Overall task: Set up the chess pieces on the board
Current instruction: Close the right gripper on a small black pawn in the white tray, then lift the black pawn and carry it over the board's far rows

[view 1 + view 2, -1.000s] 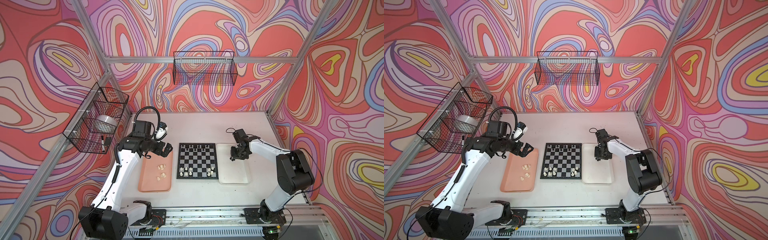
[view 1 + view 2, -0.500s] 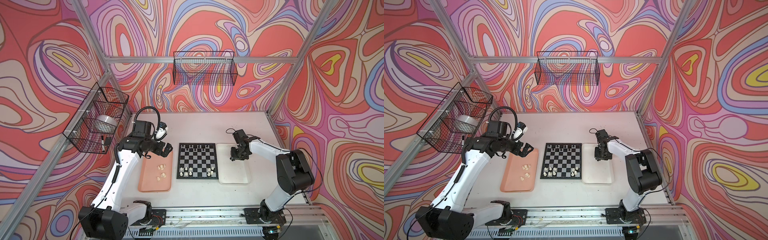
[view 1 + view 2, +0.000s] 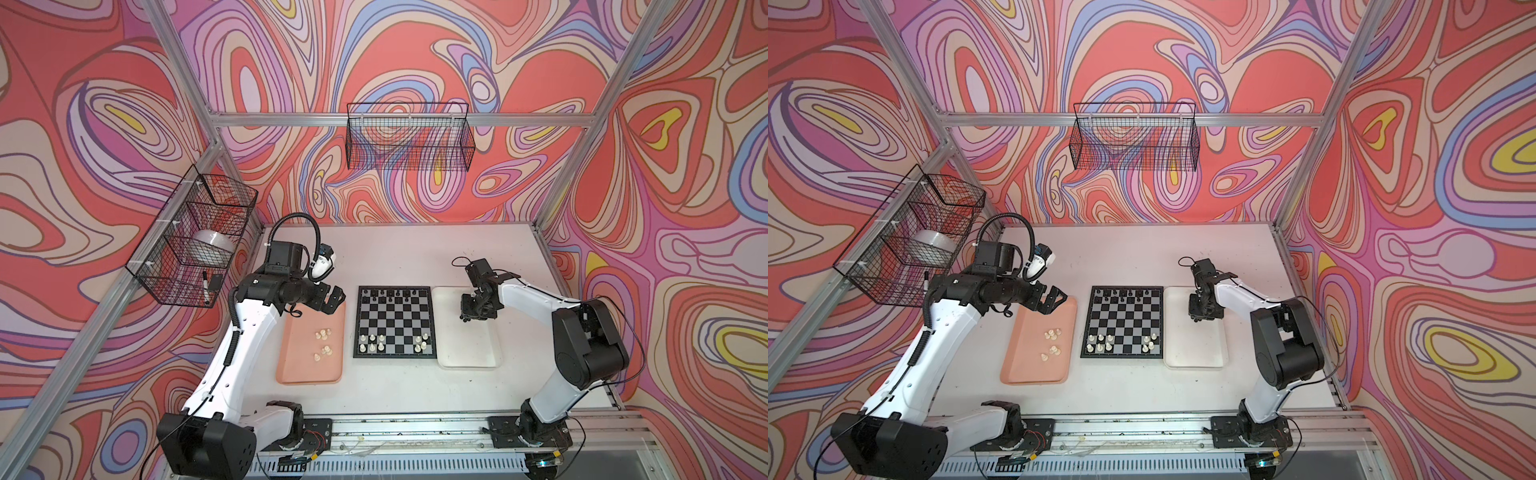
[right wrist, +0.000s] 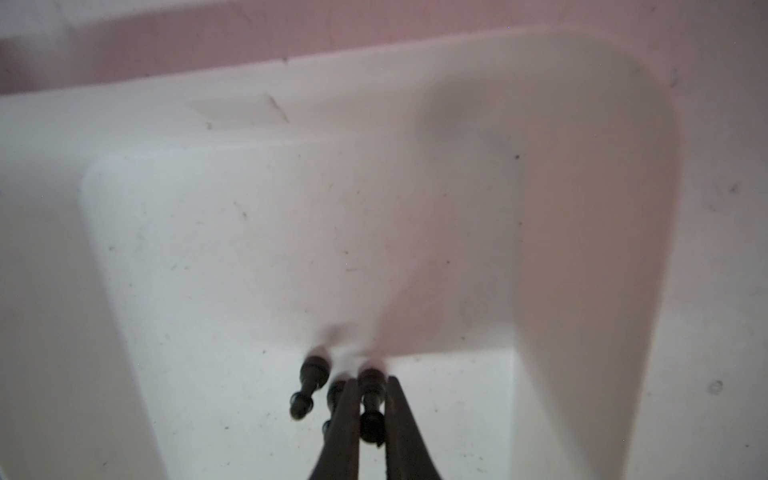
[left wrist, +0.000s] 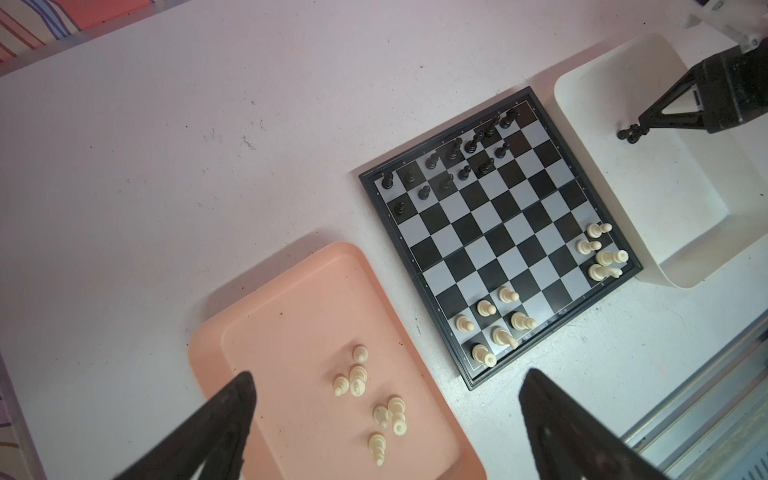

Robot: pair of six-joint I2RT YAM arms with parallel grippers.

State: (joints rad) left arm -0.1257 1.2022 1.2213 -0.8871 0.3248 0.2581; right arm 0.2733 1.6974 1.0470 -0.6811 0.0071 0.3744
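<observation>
Table (image 3: 395, 257): pale, swirly pink walls around.
Board (image 3: 395, 322): mid-table; far rows nearly filled with black pieces (image 5: 453, 153), near rows partly filled with white pieces (image 5: 494, 324).
Pink tray (image 3: 299, 374): loose white pieces (image 5: 374, 399) left to place.
Right jaws: held a black piece (image 4: 371, 399), pinched narrow, in the white tray (image 3: 469, 357).
Left jaws: wide, empty, over pink tray's far end.

No legible text, label, brand or number in any view. Only candidate: tiny pale marks (image 5: 412, 261) along the black border of the board (image 5: 505, 232), seen in the left wrist view; too small to read. In both top views the same border resolves nothing. Right wrist view is blurred, nothing readable.
</observation>
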